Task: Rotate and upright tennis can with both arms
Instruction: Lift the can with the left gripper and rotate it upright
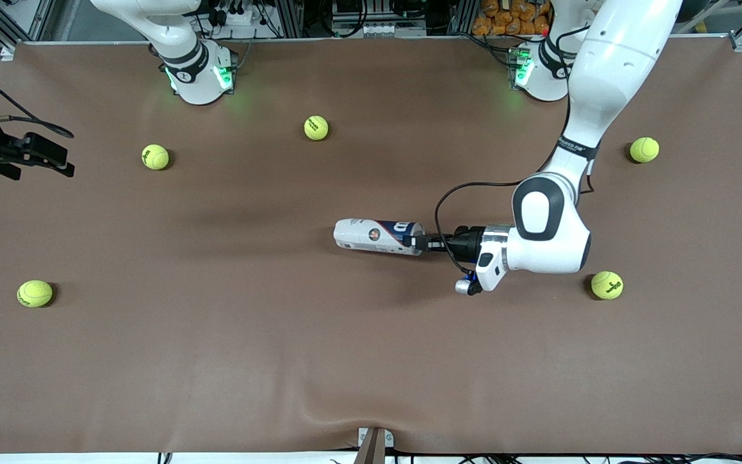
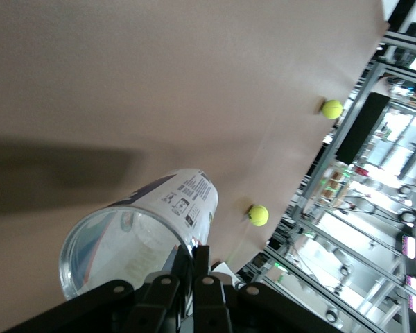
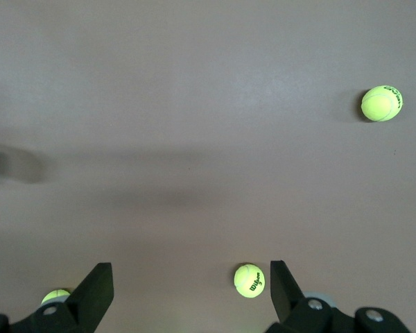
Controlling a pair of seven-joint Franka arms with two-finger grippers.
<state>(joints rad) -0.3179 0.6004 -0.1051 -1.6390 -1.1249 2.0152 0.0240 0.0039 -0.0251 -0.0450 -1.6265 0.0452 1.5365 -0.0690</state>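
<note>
You are looking at an early stage: the tennis can (image 1: 379,236) is held in the air on its side above the middle of the surface (image 1: 371,361), not yet upright. The left gripper (image 1: 417,243) is pinching the can's open rim with its jaws closed tight. The right gripper (image 3: 191,291) is waiting with jaws spread wide and empty, high over the surface toward the right arm's end from the can.

Even, soft overhead light fills the front view, so the brown bench (image 1: 216,361) reads clearly, with small dark shadows hugging each tennis ball (image 1: 35,293) and broad faint ones across the middle. Green glow spills from the arm bases (image 1: 219,77) at the top of the frame. In the left wrist view the right edge is blown out with glare, and the tennis can (image 2: 135,239) looks soft.
</note>
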